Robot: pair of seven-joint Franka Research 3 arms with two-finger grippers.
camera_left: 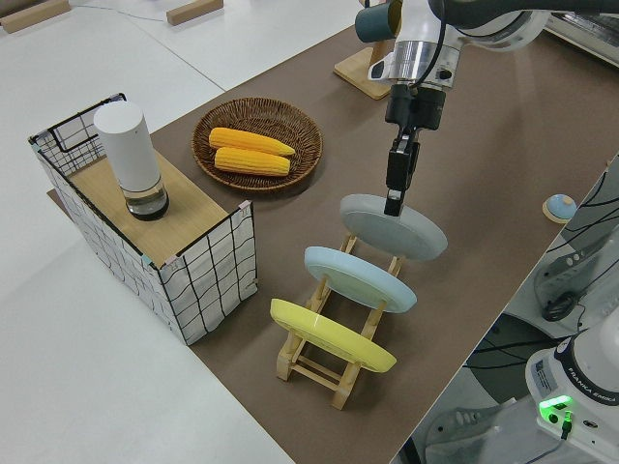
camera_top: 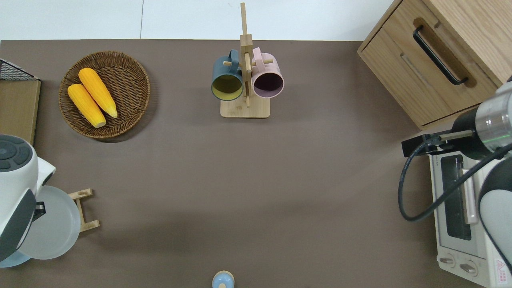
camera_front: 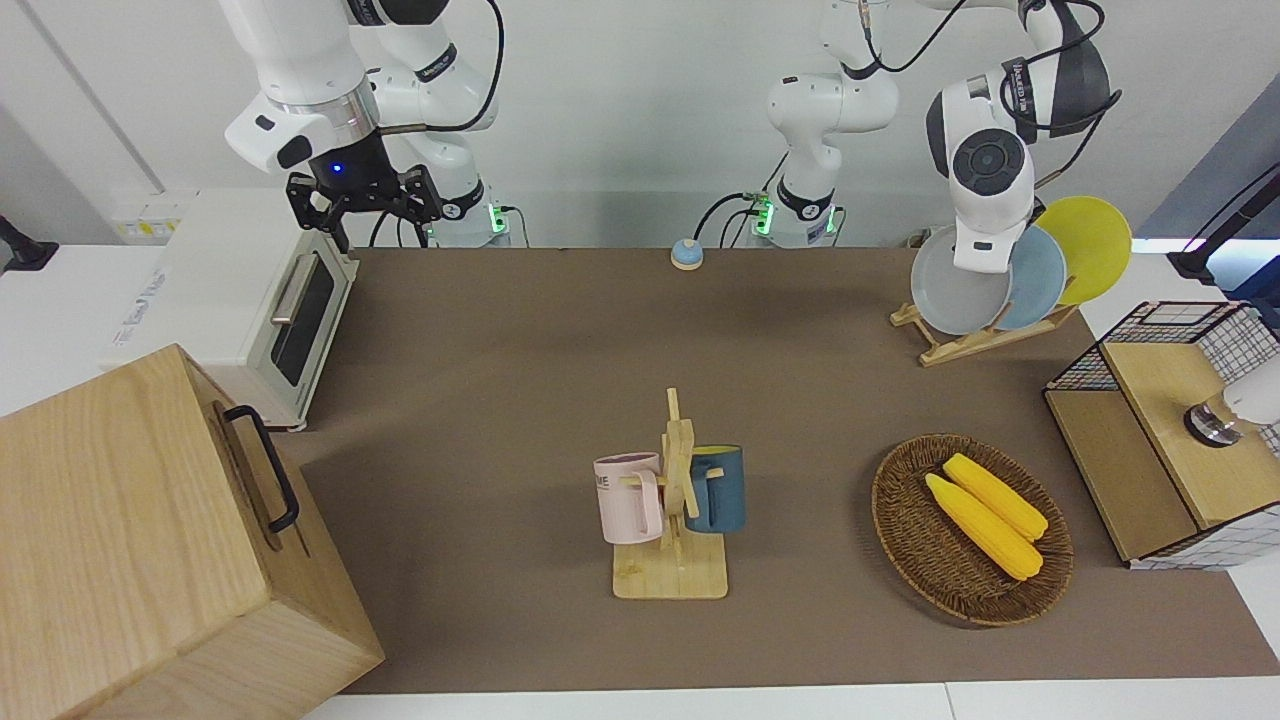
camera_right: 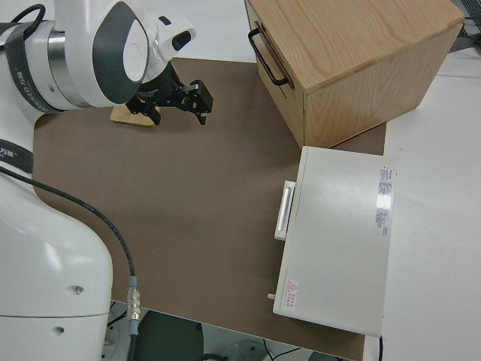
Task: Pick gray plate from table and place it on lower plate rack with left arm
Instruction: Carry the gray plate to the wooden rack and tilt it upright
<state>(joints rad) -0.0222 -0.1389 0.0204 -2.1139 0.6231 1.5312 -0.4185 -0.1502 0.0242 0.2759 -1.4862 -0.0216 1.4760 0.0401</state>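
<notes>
My left gripper (camera_left: 394, 199) is shut on the rim of the gray plate (camera_left: 392, 226). It holds the plate tilted over the low end of the light-wood plate rack (camera_left: 314, 363), on the brown table (camera_front: 520, 380). I cannot tell whether the plate touches the rack. A light blue plate (camera_left: 360, 278) and a yellow plate (camera_left: 331, 335) lean in the higher slots. The gray plate (camera_front: 955, 295) and the rack (camera_front: 960, 345) also show in the front view, and the plate (camera_top: 52, 230) in the overhead view. The right arm is parked, its gripper (camera_front: 362, 205) open.
A wicker basket (camera_front: 905, 530) with two corn cobs and a wire basket (camera_front: 1160, 330) holding a white cylinder stand farther from the robots than the rack. A mug stand (camera_front: 672, 575) is mid-table. A toaster oven (camera_front: 240, 300) and a wooden drawer box (camera_front: 130, 540) are at the right arm's end.
</notes>
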